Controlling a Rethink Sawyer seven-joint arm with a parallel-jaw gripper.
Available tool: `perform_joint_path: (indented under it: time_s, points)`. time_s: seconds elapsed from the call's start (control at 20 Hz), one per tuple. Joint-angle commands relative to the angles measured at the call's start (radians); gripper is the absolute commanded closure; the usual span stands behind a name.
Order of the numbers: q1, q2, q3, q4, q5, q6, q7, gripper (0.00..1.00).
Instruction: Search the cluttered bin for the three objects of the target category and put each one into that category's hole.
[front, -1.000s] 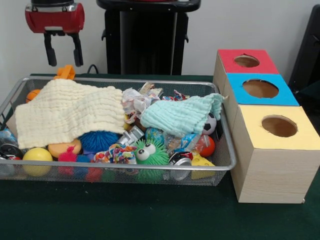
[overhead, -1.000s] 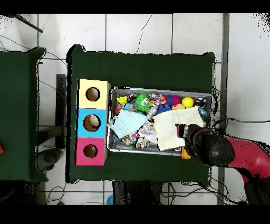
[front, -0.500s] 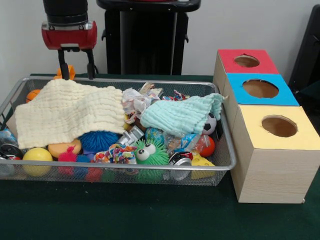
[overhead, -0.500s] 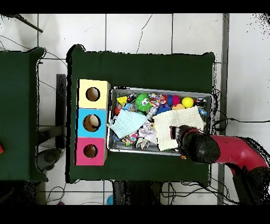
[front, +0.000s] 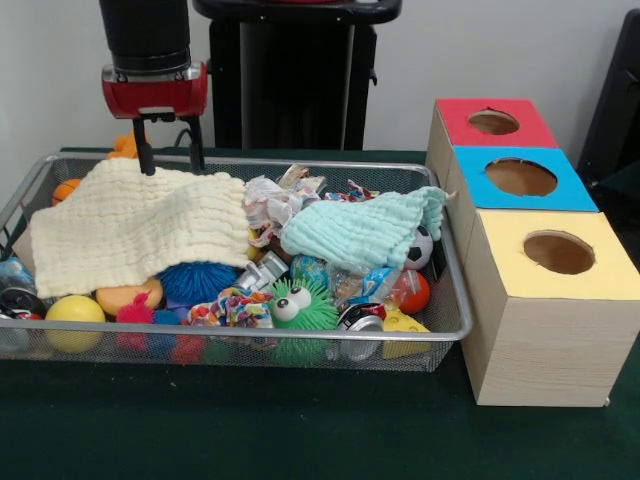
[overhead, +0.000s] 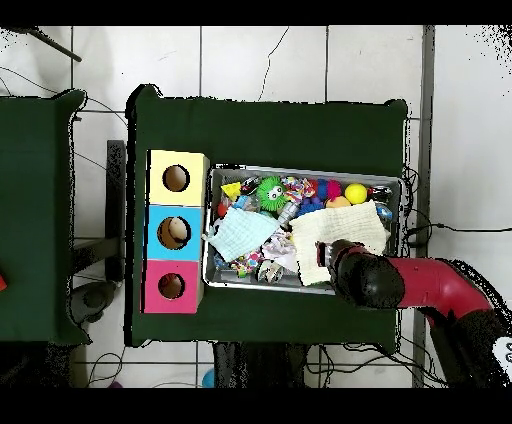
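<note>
My claw (front: 169, 158) hangs over the far left part of the wire bin (front: 455, 300), its two black fingers (front: 146, 158) spread apart and gripping nothing. Their tips sit right at the upper edge of the cream cloth (front: 140, 225), one at the cloth's top fold and the other just beside it; whether they press into the fabric I cannot tell. From overhead, my claw's housing (overhead: 358, 275) covers the cloth's corner nearest my base, and my red arm (overhead: 445, 285) reaches in from the bin's short end.

The cream cloth drapes over the left half of the clutter. A pale green cloth (front: 362, 230) lies over the right half, a corner of it hanging toward the boxes. Below the cloths I see a blue spiky ball (front: 195, 280), a green fuzzy toy with big eyes (front: 300, 308), a yellow ball (front: 73, 312), a small soccer ball (front: 421, 248) and a red ball (front: 413, 292) against the right wall.

Just beside the bin on the green counter (front: 300, 430) stand three boxes in a row, each with a round hole on top: red box (front: 495, 122), blue box (front: 520, 178), yellow box (front: 558, 255).
</note>
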Motion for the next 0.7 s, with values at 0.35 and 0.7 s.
perform_joint_path:
  time_s: [0.35, 0.7]
  points:
    - [-0.020, 0.033, 0.009, -0.051, 0.033, 0.060, -0.024, 0.00]
    - [-0.015, 0.055, -0.004, -0.064, 0.047, 0.065, -0.015, 0.00]
